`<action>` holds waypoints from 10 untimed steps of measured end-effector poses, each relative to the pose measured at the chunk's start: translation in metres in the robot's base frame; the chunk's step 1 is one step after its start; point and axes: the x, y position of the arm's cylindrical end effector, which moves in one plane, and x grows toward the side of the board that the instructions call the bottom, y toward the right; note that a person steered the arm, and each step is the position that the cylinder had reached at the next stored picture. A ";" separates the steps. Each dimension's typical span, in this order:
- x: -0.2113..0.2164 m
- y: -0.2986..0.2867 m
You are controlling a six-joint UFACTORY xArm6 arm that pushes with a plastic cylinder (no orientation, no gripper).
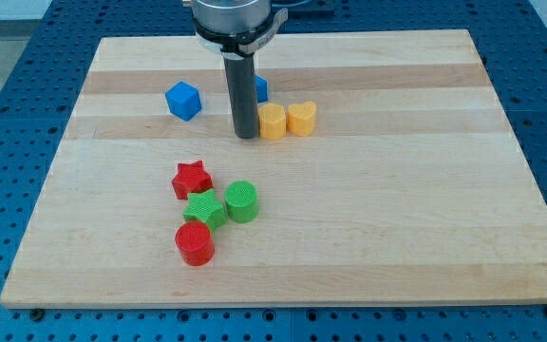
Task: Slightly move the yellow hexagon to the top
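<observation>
My tip (246, 135) sits touching the yellow hexagon's (272, 123) left side; I have no claw to open; pushing from here risks shoving it right into the yellow heart (301, 118).

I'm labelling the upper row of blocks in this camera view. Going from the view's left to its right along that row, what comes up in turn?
Blue cube → my tip → yellow hexagon → yellow heart. A second blue block, mostly hidden behind the rod, is left out.
</observation>
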 end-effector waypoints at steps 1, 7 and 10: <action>0.023 -0.017; 0.034 0.031; 0.024 0.031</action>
